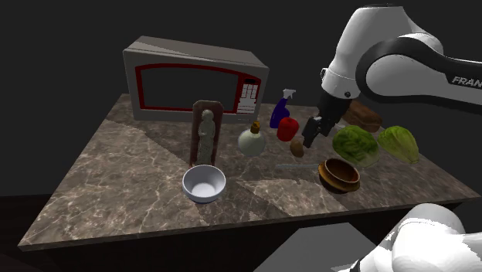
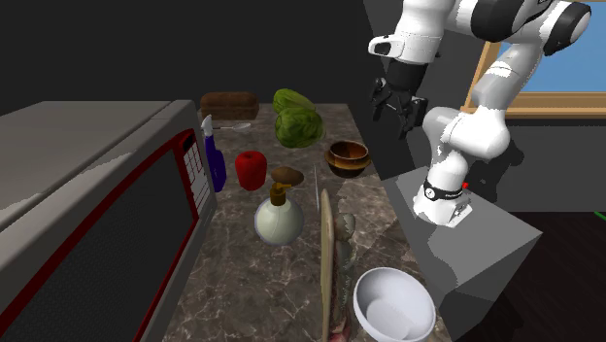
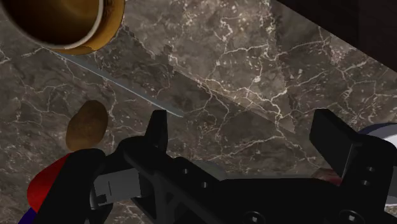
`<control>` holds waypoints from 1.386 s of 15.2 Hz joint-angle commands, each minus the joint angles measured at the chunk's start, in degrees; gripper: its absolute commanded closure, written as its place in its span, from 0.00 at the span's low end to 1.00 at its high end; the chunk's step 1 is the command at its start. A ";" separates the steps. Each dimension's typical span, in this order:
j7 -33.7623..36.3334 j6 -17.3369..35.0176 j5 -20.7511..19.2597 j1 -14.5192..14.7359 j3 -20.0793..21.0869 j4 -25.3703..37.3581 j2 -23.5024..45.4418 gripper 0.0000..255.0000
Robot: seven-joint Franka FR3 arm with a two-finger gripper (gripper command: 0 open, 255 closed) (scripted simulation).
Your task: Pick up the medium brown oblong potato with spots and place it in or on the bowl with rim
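The brown spotted potato point(image 1: 297, 146) point(image 2: 286, 175) point(image 3: 87, 122) lies on the marble table between a red pepper point(image 1: 288, 128) and a knife point(image 1: 297, 164). A brown wooden bowl point(image 1: 341, 173) point(image 2: 348, 156) point(image 3: 63, 22) with a thick rim stands to the shoulder view's right of it. A white bowl point(image 1: 204, 184) point(image 2: 393, 303) sits near the front edge. My gripper point(image 1: 315, 131) point(image 2: 392, 102) point(image 3: 245, 130) hangs open above the table, much higher than the potato and well off from it towards my base. Nothing lies between its fingers point(image 3: 157, 127); the potato is outside the nearer finger.
A microwave point(image 1: 197, 86) stands at the back, with a blue spray bottle point(image 1: 280, 110), a round flask point(image 1: 252, 141) and a framed figure point(image 1: 205, 135) in front of it. Two lettuces point(image 1: 356, 144) point(image 1: 398, 143) and a dark loaf point(image 1: 361, 116) crowd the shoulder view's right.
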 commanded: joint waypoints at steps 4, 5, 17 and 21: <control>0.89 4.49 -1.14 -2.02 -1.46 -0.39 4.30 0.00; 1.19 5.95 -1.50 -2.69 -1.94 -0.40 5.81 0.00; 4.76 21.24 -4.57 -9.80 -8.04 3.88 26.04 0.00; 5.64 25.19 -4.70 -11.77 -10.15 6.95 33.24 0.00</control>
